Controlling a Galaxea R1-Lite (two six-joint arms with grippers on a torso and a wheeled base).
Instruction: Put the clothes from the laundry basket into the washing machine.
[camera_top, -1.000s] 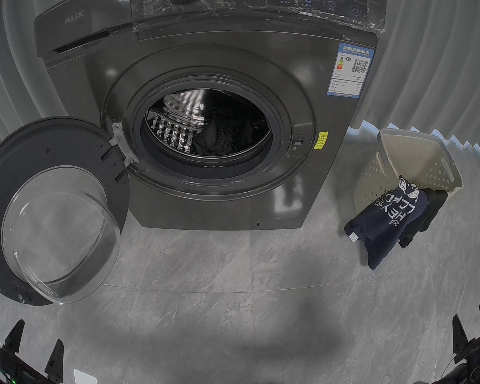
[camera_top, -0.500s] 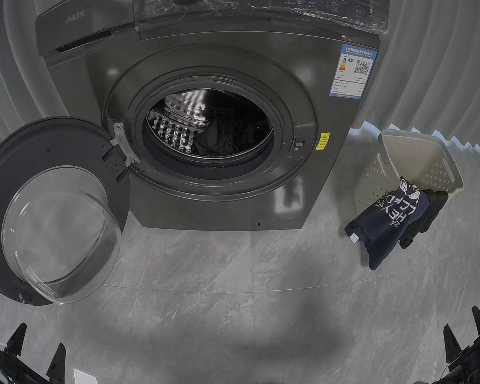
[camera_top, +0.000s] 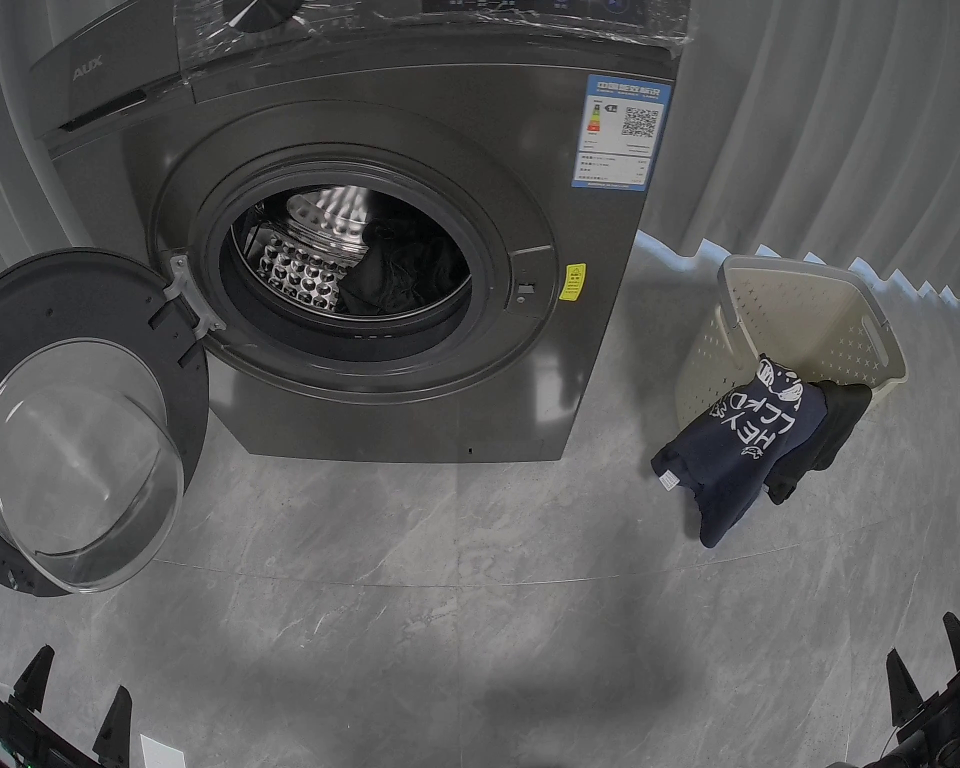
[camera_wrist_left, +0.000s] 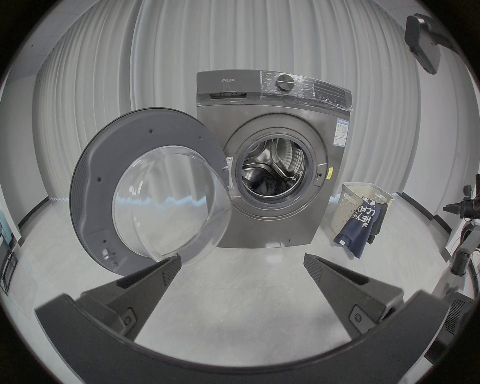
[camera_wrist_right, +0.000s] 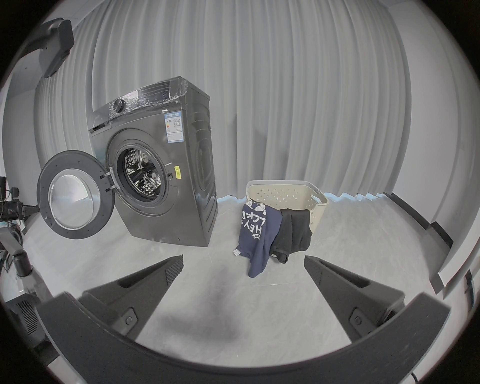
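While both arms sit low at the bottom corners of the head view, the left gripper (camera_wrist_left: 240, 259) has its two dark fingers spread wide with nothing between them. The right gripper (camera_wrist_right: 242, 260) is the same deal, wide apart and holding nothing. Both are well apart from everything else, with just bare grey floor (camera_top: 480, 560) in front of them.

The washing machine (camera_top: 420, 120) takes up the upper left of the head view. It's a dark grey front loader with plastic wrap over its top panel. Its round door (camera_top: 80, 290) is swung fully open out to the left edge of the frame, with the clear bowl-shaped window facing out. Inside the drum (camera_top: 300, 270) you can see shiny perforated metal, and there's dark clothing (camera_top: 400, 275) lying in there, toward the right side of the opening.

The laundry basket (camera_top: 800, 310), cream with little holes, sits on the floor at the right of the frame, near the machine's right side and close to the pale curtain (camera_top: 820, 120). A navy shirt (camera_top: 740, 450) with white lettering is draped over the basket's front rim and hangs down the outside toward the floor. Right next to it, touching, a black garment (camera_top: 825, 435) hangs over the same rim. Can't tell whether anything else is down inside the basket.
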